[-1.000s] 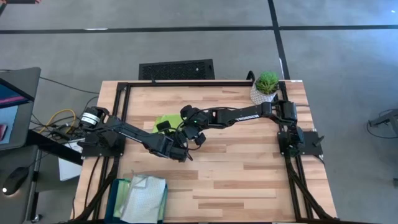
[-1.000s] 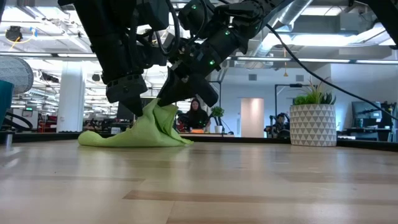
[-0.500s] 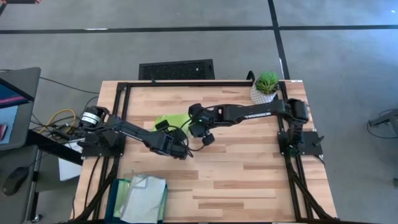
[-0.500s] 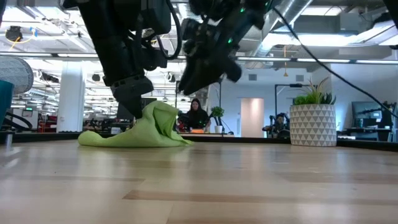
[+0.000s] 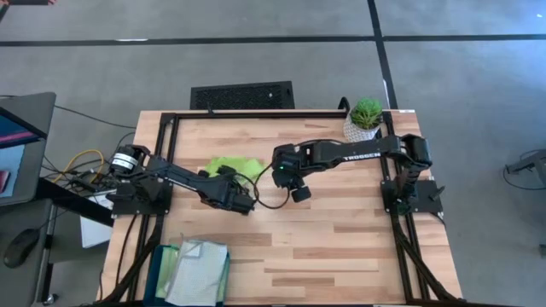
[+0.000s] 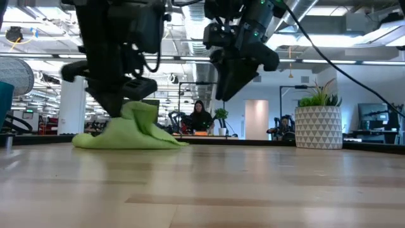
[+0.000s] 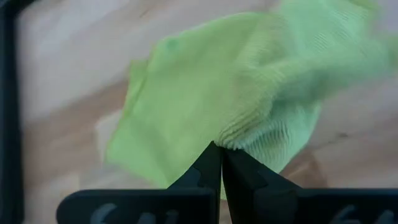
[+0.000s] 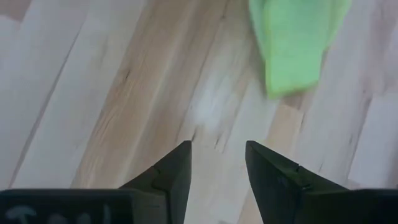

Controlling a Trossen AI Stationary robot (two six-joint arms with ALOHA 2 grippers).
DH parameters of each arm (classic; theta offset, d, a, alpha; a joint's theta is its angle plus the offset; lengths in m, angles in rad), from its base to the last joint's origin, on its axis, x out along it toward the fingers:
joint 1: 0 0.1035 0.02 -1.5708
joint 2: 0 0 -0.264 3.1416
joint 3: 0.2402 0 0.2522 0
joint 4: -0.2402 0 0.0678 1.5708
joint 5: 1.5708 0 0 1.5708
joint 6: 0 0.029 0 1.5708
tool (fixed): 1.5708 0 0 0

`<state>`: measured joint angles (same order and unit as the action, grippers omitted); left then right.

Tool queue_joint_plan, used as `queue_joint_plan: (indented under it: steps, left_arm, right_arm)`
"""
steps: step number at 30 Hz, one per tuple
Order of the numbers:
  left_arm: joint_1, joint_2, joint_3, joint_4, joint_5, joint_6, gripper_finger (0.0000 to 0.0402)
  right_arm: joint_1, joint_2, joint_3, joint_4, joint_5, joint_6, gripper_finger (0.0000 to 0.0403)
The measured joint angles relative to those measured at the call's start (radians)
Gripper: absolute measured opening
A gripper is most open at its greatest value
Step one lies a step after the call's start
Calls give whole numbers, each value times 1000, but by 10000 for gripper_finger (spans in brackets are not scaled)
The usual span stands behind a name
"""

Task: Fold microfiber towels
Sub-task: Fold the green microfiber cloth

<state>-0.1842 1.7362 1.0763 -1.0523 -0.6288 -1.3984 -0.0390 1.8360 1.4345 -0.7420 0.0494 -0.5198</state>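
Mid-fold on the lime green towel [image 5: 232, 166], which lies bunched on the table [image 5: 341, 239] left of centre — the left gripper [image 7: 221, 163] pinches a raised edge of it, fingers closed on the cloth. The right gripper [image 8: 217, 163] hangs apart above bare wood, fingers spread and empty. Next, by judgement: carry the pinched edge across and lay it flat — the free gripper steadying.

A pale wood-plank bench [image 5: 341, 239] stands on a grey floor [image 5: 256, 60] crossed by dark lines. Beyond it lies an open office with strip lights [image 6: 354, 61], a white column [image 6: 71, 104], a doorway [image 6: 256, 119] and a seated person [image 6: 200, 118].
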Motion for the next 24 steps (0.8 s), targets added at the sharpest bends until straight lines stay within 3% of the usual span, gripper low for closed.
queue_joint_plan:
  steps: [3,10,17,24]
  left_arm:
    - [0,-1,-2,-58,54,-165,0]
    - [5,-1,-114,29,97,-293,0]
    - [-1,-2,-164,34,15,-451,0]
    - [-6,-3,-140,-65,-121,-555,0]
  right_arm:
    - [9,0,-8,-10,0,-1,169]
    - [34,0,-8,-6,-1,-11,168]
    - [59,0,-8,-6,-2,-12,166]
    - [59,0,-8,-6,-20,-12,164]
